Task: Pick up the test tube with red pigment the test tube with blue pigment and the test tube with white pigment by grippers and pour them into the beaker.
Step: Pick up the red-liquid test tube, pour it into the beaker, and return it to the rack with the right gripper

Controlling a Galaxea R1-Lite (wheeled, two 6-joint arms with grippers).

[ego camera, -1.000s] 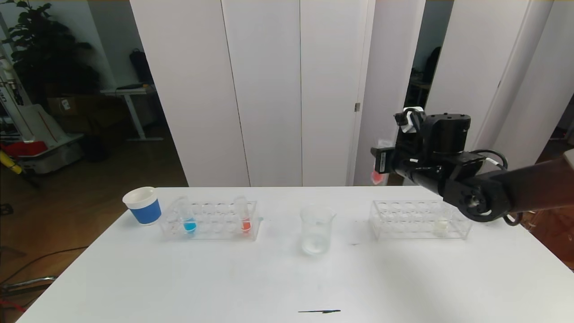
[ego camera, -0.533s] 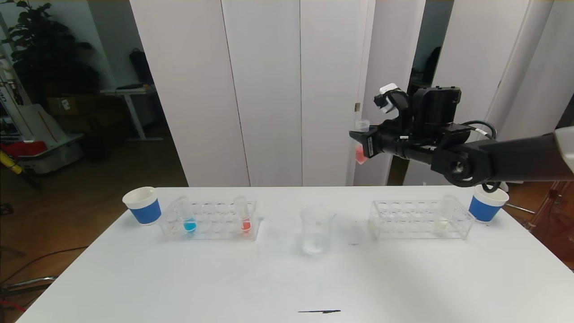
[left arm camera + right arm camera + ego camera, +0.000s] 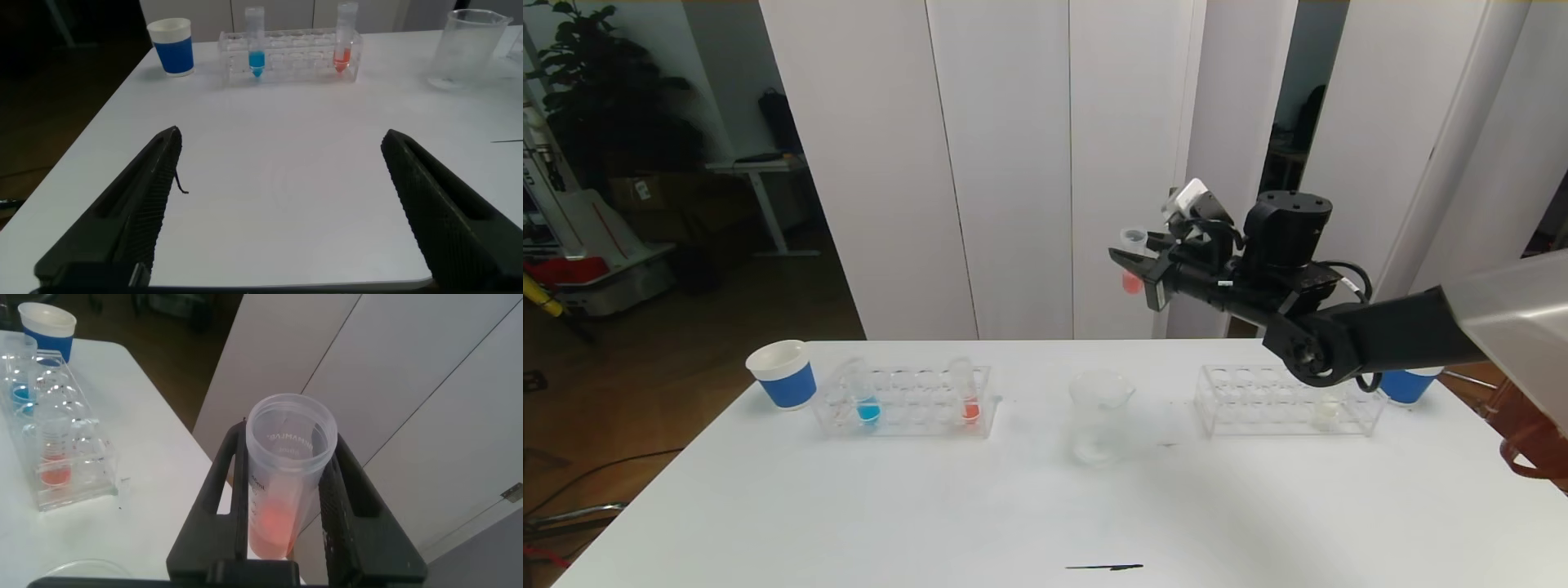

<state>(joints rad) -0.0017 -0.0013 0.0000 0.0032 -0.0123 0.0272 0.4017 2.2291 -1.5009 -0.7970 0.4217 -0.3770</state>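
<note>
While the right gripper is held high above the bench, a red tube is clamped upright in its jaws. Some red liquid can be seen at the bottom of this tube, and its top is open. It is up in the air, a little to the right of the beaker and behind it.

The beaker is set near the middle of the bench. It looks almost empty.

On the left, a clear rack is filled with two tubes. The blue tube is stood near the rack's left end, with blue liquid at its bottom. A second red tube is stood near the rack's right end. A blue cup is placed just beside this rack.

On the right, another rack is seen, and the white tube is stood near its right end. Another blue cup is partly hidden behind the right arm.

The left gripper is kept low over the near part of the bench, its jaws wide apart with nothing between them.
</note>
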